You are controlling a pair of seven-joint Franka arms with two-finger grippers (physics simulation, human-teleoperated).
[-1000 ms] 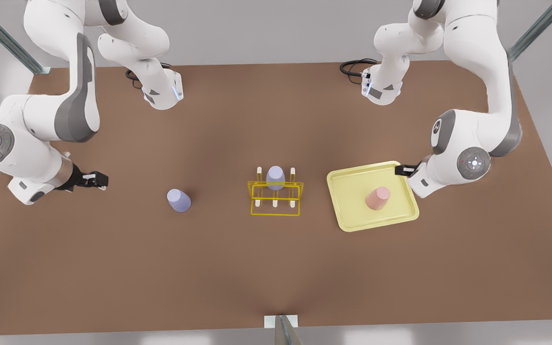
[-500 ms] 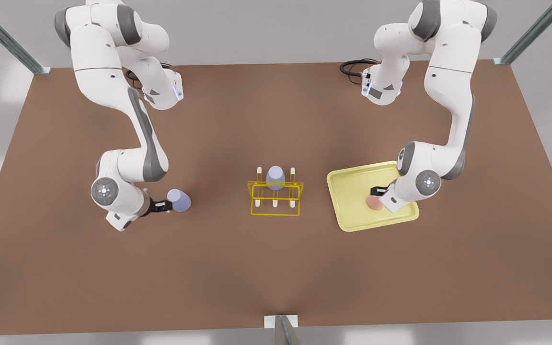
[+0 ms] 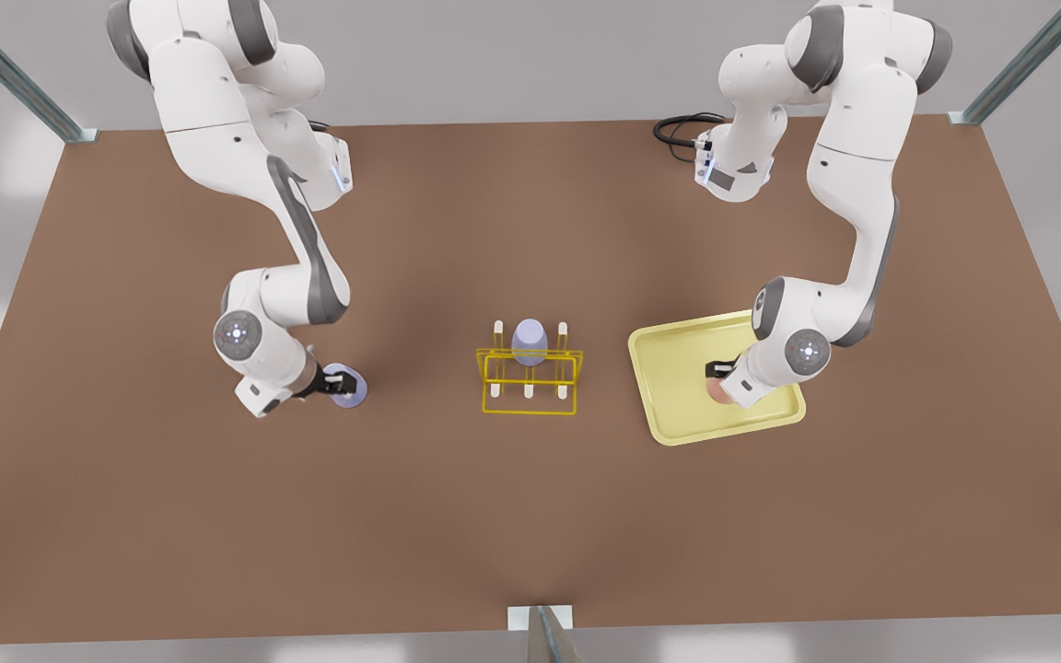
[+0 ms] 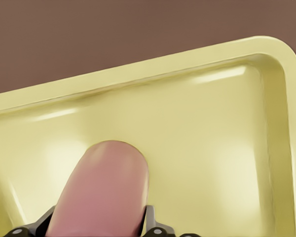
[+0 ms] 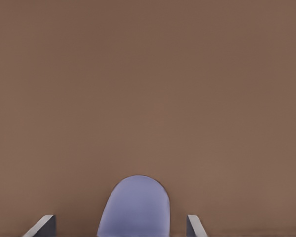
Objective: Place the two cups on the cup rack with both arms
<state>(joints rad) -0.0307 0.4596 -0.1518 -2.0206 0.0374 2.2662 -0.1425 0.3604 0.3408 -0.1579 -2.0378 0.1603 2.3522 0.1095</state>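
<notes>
Both claws closer, half-hiding cups [image 3: 351, 387].

Pink cup [image 4: 101, 190] (apparently plain), lavender cup [image 5: 134, 207]

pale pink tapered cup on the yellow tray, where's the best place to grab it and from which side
Grip the pale pink tapered handleless cup across its side wall, high near the narrower end, coming in straight down from above the pale-yellow square tray. The left gripper already straddles it there, fingers flanking both sides.
</notes>
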